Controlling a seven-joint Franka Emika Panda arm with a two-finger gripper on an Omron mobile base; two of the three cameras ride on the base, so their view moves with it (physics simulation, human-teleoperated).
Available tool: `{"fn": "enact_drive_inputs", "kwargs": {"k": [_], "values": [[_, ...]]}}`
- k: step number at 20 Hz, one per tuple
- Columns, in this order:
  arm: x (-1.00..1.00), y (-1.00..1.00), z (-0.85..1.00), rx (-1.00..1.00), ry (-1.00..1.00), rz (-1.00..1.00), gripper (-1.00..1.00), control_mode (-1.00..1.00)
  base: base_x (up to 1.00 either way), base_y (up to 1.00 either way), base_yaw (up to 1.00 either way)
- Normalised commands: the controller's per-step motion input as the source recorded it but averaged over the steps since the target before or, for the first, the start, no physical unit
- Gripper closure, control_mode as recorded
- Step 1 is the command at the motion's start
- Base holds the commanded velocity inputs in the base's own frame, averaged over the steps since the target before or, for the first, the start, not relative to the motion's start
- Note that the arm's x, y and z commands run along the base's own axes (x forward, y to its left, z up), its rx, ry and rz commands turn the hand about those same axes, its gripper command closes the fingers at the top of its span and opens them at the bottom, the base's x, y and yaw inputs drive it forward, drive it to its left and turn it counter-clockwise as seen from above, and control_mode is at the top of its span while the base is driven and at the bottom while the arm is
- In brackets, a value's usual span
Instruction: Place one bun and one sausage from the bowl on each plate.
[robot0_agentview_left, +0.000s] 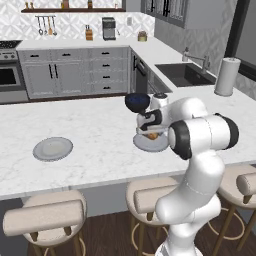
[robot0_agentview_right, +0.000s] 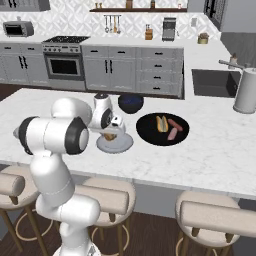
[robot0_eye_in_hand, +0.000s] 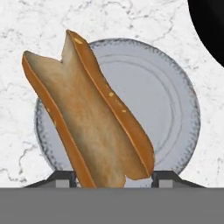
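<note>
My gripper (robot0_agentview_right: 111, 135) is shut on a golden-tan bun (robot0_eye_in_hand: 87, 113) and holds it just above a grey plate (robot0_eye_in_hand: 175, 113) near the counter's front edge. In the hand view the split bun slants across the plate's left half, between my fingertips (robot0_eye_in_hand: 61, 179). The same plate (robot0_agentview_right: 116, 144) lies left of the glossy black bowl (robot0_agentview_right: 162, 129), which holds another bun (robot0_agentview_right: 161, 123) and two reddish sausages (robot0_agentview_right: 175, 124). A second grey plate (robot0_agentview_left: 52, 148) lies bare at the counter's far left. The gripper (robot0_agentview_left: 152, 134) sits low over the near plate (robot0_agentview_left: 149, 144).
A dark blue bowl (robot0_agentview_right: 131, 103) stands just behind the near plate. A paper towel roll (robot0_agentview_right: 245, 92) and a sink (robot0_agentview_right: 212, 82) are at the right. Stools (robot0_agentview_left: 45, 215) line the counter's front edge.
</note>
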Motion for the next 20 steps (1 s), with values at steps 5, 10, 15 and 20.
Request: {"fn": "enact_drive_inputs", "kwargs": {"k": [5,10,15,20], "values": [[-0.03,0.0,-0.64,0.0,0.06,0.0,1.0,-1.0,0.0,0.0,0.0],[0.0,0.0,-0.27,0.0,0.02,0.0,-1.0,-1.0,0.0,0.0,0.0],[-0.05,0.0,0.11,0.0,0.0,0.0,-1.0,-1.0,0.0,0.0,0.0],[-0.22,0.04,0.65,-0.02,-0.01,0.0,-1.0,-1.0,0.0,0.0,0.0]]}}
